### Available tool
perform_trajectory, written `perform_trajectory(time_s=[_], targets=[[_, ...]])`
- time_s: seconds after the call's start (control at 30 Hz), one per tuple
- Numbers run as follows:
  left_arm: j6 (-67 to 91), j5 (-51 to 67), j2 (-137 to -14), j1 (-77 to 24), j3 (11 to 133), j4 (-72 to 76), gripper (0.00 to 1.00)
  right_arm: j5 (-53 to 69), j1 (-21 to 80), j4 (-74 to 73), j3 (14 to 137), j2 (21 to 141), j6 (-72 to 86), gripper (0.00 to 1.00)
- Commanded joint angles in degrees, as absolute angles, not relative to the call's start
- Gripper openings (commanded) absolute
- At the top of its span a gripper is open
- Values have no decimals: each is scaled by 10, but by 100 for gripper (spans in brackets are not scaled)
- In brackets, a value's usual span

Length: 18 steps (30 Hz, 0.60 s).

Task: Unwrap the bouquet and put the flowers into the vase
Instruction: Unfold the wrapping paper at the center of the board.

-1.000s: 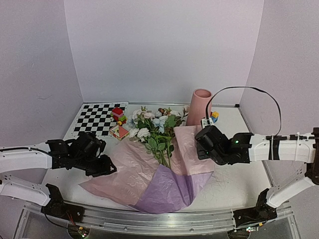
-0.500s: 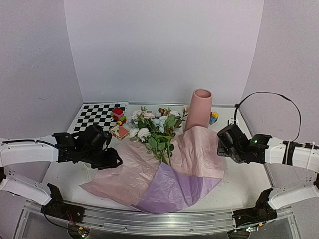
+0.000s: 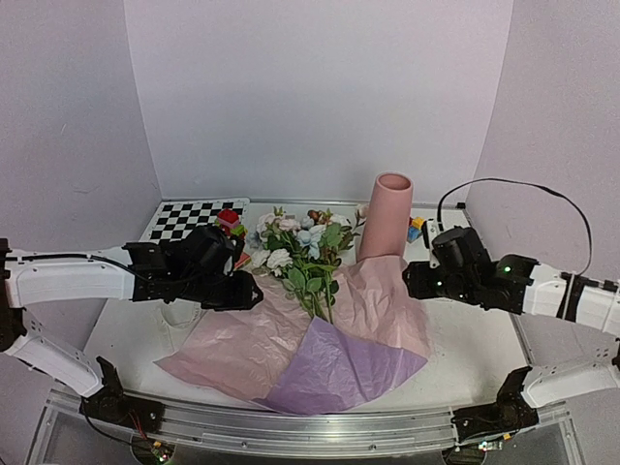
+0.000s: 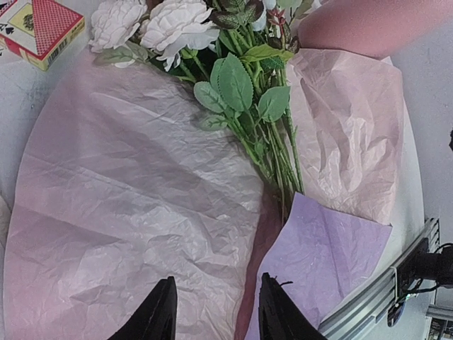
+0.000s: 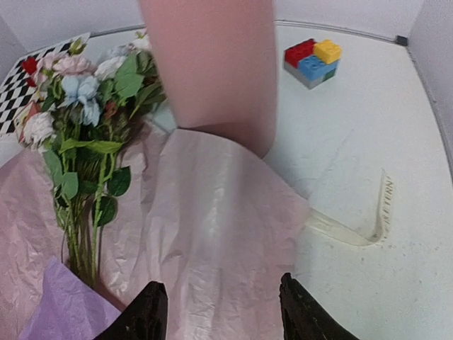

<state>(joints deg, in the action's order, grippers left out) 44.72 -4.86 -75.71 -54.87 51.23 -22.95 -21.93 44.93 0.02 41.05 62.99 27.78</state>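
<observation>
Left gripper (image 4: 216, 319) has its jaws parted with nothing in them, hanging over the spread-out pink paper (image 4: 127, 198). Right gripper (image 5: 221, 315) is wide and empty too, over the paper's right side. The flowers (image 3: 308, 254) lie on the paper mid-counter (image 3: 465, 339), blooms toward the far edge. The vase (image 3: 386, 218) stands upright just beside them.

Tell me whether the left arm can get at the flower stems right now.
Probably yes. The paper lies spread open, and the stems of the flowers lie bare on top of it except for their lower ends, still under the folded purple flap. The left gripper hovers open above the paper just short of them, with nothing in between.
</observation>
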Motion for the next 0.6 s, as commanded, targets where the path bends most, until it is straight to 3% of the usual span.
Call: perform_trajectory(time_s=[0.0,0.1,0.2,0.23,0.57], targets=[[427,-70,-802,-553,562,-203,40,-115,448,50,451,705,249,51],[436,-93,-837,-553,574,-193,40,-89,448,77,456,748,262,39],[451,-110,-871,-553,581,-178,39,-92,446,89,462,792,279,4],[455,-114,-883,-553,583,-175,38,-93,444,92,462,804,283,1],[503,-134,-949,-529,569,-130,32,-74,356,140,418,882,315,0]])
